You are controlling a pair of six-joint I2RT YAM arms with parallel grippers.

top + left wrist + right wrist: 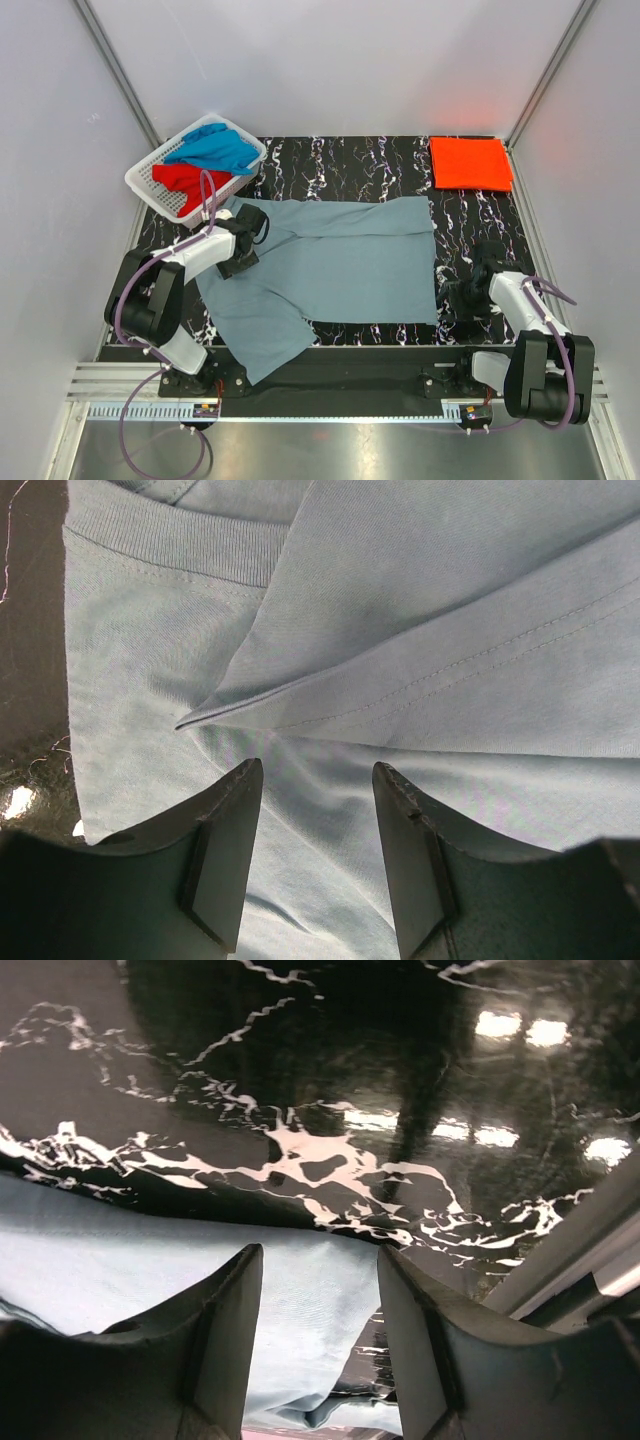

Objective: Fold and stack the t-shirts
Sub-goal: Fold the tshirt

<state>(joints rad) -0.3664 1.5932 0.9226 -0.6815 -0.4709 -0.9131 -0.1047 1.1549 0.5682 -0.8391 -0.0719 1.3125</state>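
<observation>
A dull grey-blue t-shirt [340, 265] lies spread on the black marbled table, one side folded over along its far edge. My left gripper [246, 240] hovers over its collar end; in the left wrist view the gripper [315, 772] is open, with the shirt [150, 680] and a folded edge [420, 680] below. My right gripper [462, 290] sits at the shirt's right hem. In the right wrist view that gripper [320, 1255] is open, its fingers straddling the hem [120, 1260]. An orange-red t-shirt [470, 163] lies folded at the far right.
A white slotted basket [150, 178] stands at the far left, holding a bright blue t-shirt [215, 150] and a red t-shirt [188, 182]. White walls close in the table on three sides. A metal rail [590, 1250] runs near the right gripper.
</observation>
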